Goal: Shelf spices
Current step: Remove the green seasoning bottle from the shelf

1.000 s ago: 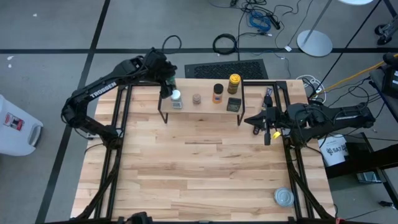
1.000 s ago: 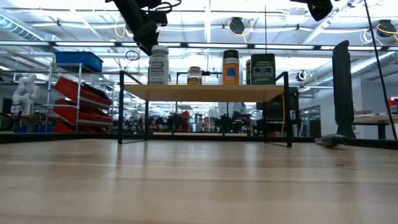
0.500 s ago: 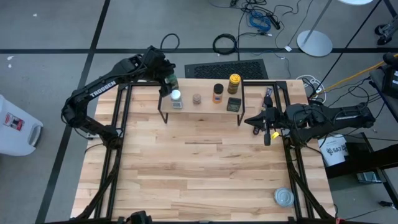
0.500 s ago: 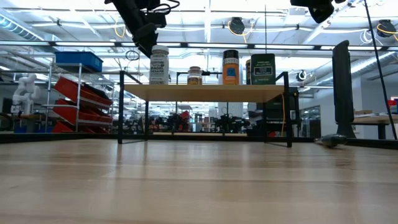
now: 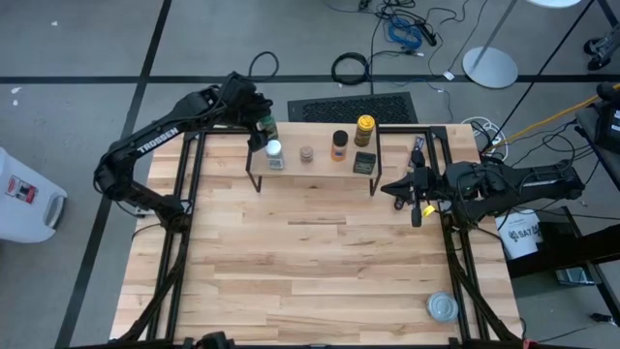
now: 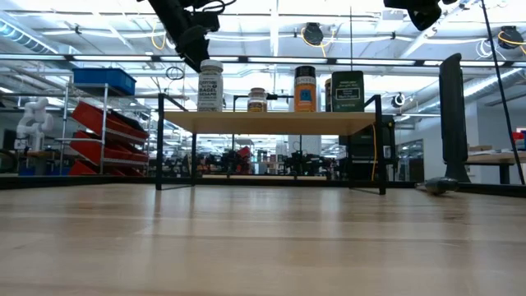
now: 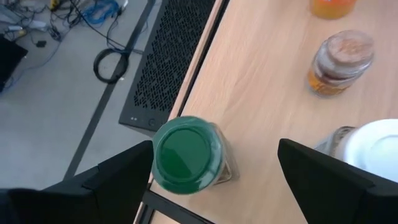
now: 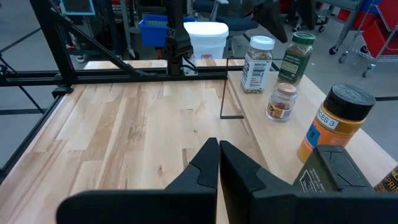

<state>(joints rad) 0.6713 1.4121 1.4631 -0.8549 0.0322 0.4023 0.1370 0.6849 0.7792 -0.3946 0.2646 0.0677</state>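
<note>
You are working in a robotics lab or industrial workshop, not a home. Take the wooden surface point(image 5: 310, 252) as your landmark. Behind it, the low view shows a long hall with ceiling strip lights, racks holding red bins point(image 6: 90, 123) and a blue crate point(image 6: 103, 80). Beyond its far edge, the grey concrete floor carries coiled cables point(image 5: 351, 68), a black perforated mat point(image 5: 354, 107) and a round lamp base point(image 5: 490, 66). Left of it stands a white container point(image 5: 24, 199).

In the low view, the yellow-lidded jar point(image 6: 329, 93) is mostly hidden behind the dark square tin point(image 6: 348, 91); jar labels cannot be read.
</note>
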